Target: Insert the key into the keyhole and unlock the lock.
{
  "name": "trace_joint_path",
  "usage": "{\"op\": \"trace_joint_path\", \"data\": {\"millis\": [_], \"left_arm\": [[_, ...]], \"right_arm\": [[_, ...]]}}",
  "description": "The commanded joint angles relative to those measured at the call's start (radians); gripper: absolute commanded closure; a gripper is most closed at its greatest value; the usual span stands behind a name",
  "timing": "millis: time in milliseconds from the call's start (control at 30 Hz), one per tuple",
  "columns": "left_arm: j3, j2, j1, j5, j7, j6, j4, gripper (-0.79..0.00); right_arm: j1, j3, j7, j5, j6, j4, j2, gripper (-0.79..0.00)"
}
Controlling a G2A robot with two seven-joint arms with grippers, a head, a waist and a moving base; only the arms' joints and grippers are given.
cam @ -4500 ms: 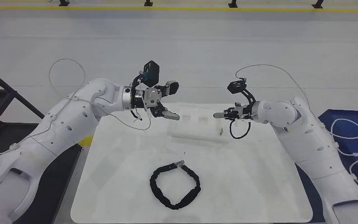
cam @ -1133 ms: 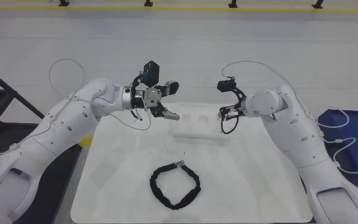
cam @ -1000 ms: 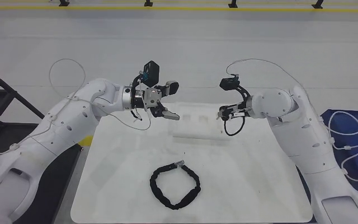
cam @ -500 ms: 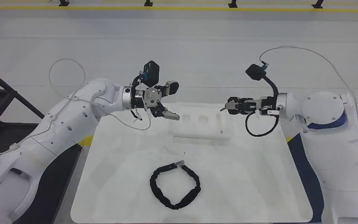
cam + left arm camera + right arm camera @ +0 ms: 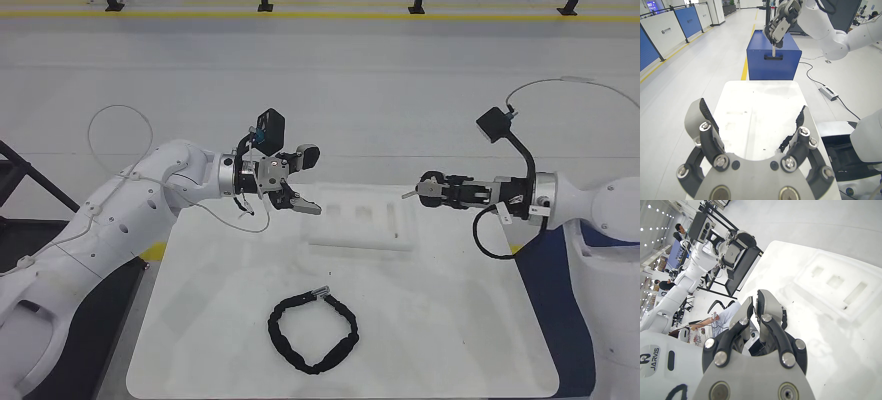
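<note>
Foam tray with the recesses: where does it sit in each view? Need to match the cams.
Top view: foam tray at the table's far edge, between the two arms.
Left wrist view: tray faint, just beyond the open left gripper.
Right wrist view: tray past the right gripper, three recesses showing.
Shared landmark: the white table under it.

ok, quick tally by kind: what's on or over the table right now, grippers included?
cable lock: 1
key: 1
foam tray: 1
grippers: 2, the left gripper open, the right gripper shut on the key
total: 5
</note>
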Motion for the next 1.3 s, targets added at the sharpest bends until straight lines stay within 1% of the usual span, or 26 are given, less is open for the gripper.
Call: {"op": "trace_joint_path", "data": {"millis": [0, 600, 733, 900, 1067, 1267], "left_arm": [[0.000, 0.000, 0.000, 0.000, 0.000, 0.000, 0.000, -0.785], [-0.001, 0.000, 0.004, 0.000, -0.001, 0.007, 0.001, -0.785], [-0.019, 0.005, 0.043, 0.046, -0.034, 0.060, 0.002, -0.785], [-0.033, 0.008, 0.108, 0.113, -0.038, 0.077, -0.001, -0.785], [-0.037, 0.004, 0.179, 0.176, -0.012, 0.060, 0.015, -0.785], [-0.029, -0.019, 0.239, 0.277, 0.031, 0.016, 0.048, -0.785]], "right_arm": [[-0.001, 0.000, 0.000, 0.000, 0.000, 0.000, 0.000, 0.000], [-0.001, 0.000, 0.000, 0.000, 0.000, 0.000, 0.000, 0.000], [-0.001, 0.000, 0.000, 0.000, 0.000, 0.000, 0.000, 0.000], [-0.001, 0.000, 0.000, 0.000, 0.000, 0.000, 0.000, 0.000], [-0.001, 0.000, 0.000, 0.000, 0.000, 0.000, 0.000, 0.000], [-0.001, 0.000, 0.000, 0.000, 0.000, 0.000, 0.000, 0.000]]}}
